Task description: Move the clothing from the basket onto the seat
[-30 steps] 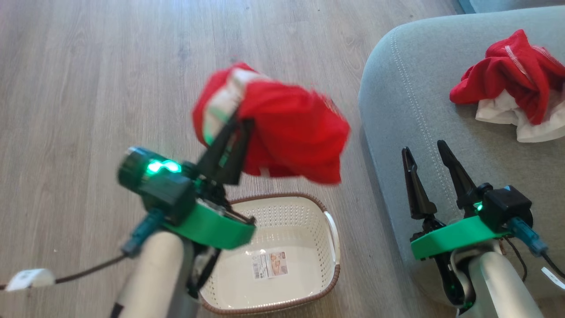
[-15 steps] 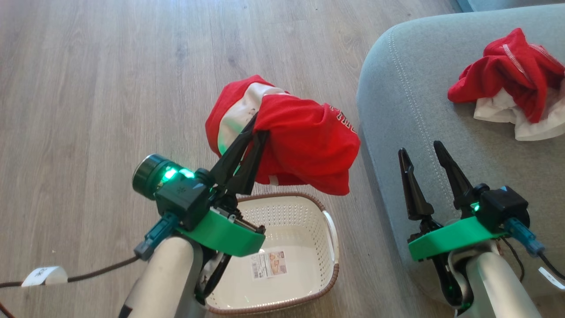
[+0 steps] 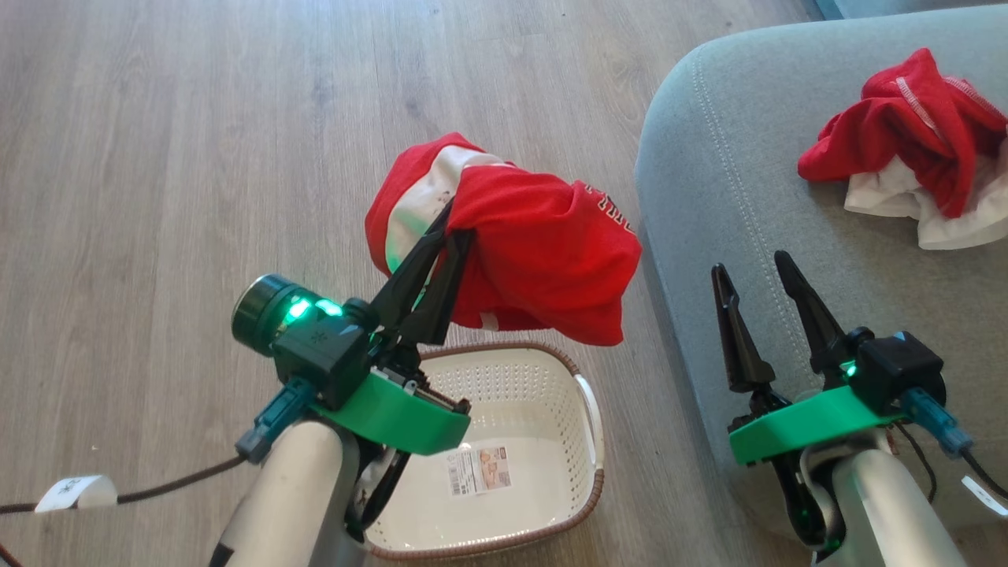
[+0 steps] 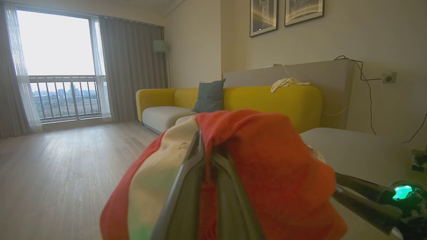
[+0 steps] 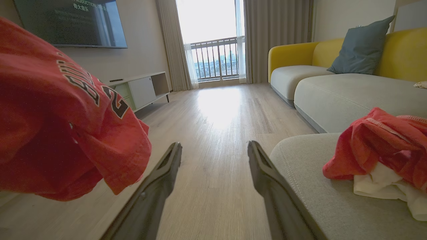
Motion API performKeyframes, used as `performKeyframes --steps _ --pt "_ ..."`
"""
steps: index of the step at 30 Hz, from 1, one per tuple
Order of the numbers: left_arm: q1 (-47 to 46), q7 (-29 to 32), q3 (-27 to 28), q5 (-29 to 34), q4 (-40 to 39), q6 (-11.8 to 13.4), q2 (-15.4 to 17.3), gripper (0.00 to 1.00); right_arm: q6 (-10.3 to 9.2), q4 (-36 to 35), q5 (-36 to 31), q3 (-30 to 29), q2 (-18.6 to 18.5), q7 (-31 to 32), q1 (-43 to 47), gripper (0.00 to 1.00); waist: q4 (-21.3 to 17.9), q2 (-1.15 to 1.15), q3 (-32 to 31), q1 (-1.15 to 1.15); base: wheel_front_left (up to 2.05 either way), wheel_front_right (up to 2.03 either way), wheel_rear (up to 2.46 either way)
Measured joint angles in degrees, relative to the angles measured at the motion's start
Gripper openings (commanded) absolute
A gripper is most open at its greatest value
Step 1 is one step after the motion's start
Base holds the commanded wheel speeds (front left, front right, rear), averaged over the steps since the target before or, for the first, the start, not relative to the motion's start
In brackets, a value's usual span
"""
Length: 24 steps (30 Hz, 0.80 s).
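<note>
My left gripper (image 3: 455, 222) is shut on a red garment with white panels (image 3: 543, 252), which hangs in the air above the cream basket (image 3: 551, 378). The basket on the floor holds nothing but a label. In the left wrist view the same garment (image 4: 260, 166) drapes over both fingers. A second red and white garment (image 3: 913, 142) lies crumpled on the grey-green seat (image 3: 724, 157). My right gripper (image 3: 752, 264) is open over the seat's front corner, nothing between its fingers. The right wrist view shows the held garment (image 5: 60, 126) at left and the lying one (image 5: 383, 150) at right.
Wood floor (image 3: 197, 142) stretches left and behind the basket. A cable with a white tag (image 3: 75, 492) trails from my left arm. Farther off stand a yellow sofa (image 4: 267, 100) with a grey cushion, and a low TV cabinet (image 5: 140, 88).
The held garment swung from a blurred sway to nearly still and shifted slightly right. My left gripper stayed shut on it. The right arm barely moved.
</note>
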Motion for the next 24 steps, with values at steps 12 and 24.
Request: performKeyframes --steps 12,24 --pt "-0.07 0.0 0.85 0.0 0.13 0.02 0.0 0.0 0.0 -0.86 -0.78 0.91 -0.78 0.0 -0.12 1.0 -0.63 0.0 0.63 0.0 0.0 0.0 0.0" --pt "-0.13 0.0 1.64 0.9 1.46 0.01 0.0 0.0 0.0 -6.25 -2.02 14.13 -9.92 0.0 -0.33 1.0 -1.13 0.0 1.3 0.0 0.0 0.0 0.0"
